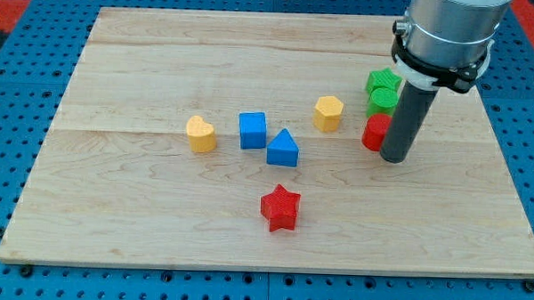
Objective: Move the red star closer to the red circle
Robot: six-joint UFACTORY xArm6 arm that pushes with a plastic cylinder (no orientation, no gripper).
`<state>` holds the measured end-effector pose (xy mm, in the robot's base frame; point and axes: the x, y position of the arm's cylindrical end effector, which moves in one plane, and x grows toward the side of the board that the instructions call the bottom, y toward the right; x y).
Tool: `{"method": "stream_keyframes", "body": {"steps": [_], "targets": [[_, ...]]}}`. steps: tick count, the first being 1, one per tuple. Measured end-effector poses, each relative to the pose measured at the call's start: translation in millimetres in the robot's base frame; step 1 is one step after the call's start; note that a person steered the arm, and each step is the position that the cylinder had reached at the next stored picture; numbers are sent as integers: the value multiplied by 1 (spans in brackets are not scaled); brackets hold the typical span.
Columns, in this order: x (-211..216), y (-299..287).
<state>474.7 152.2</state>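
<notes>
The red star lies near the bottom middle of the wooden board. The red circle stands at the view's right, partly hidden by my rod. My tip rests on the board just right of the red circle, touching or almost touching it, and far up and right of the red star.
A green star and a green circle sit just above the red circle. A yellow hexagon is left of them. A blue cube, a blue triangle and a yellow heart sit mid-board.
</notes>
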Motion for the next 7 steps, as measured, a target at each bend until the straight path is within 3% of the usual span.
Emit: {"method": "stream_keyframes", "body": {"steps": [1, 2, 5, 7], "targets": [[75, -2], [143, -54], [119, -173], [51, -100]]}}
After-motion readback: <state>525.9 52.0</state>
